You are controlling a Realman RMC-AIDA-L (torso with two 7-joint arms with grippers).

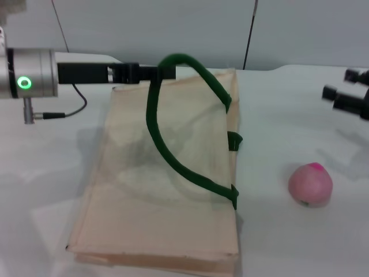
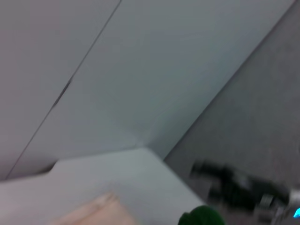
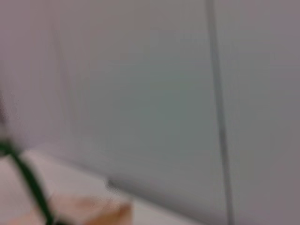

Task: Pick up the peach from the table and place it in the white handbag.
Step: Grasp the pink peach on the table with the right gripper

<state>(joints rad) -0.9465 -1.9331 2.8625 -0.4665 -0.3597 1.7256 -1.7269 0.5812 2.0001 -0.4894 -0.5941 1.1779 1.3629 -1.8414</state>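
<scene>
Left pincer point(image 1: 167, 72) is at the far end of the white handbag point(image 1: 161, 190), clamped on the top of one green rope handle point(image 1: 173, 144) and lifting it clear of the cloth, so the mouth looks set to be held open. Right pincer point(image 1: 346, 92) hangs well to the right of the bag, beyond the peach; its fingers are apart. Peach point(image 1: 311, 184) sits on the counter point(image 1: 288, 242) well right of the middle of the bag's right side, not touching it, untouched by either arm. So, as I read it: bag prep under way, pick & place both still to do. Orientation: peach is near round, no real long axis, its bright pink tip up and slightly away from the robot. Bag lies flat, long axis running from the robot to the far edge, handle side on the right, facing the peach.
</scene>
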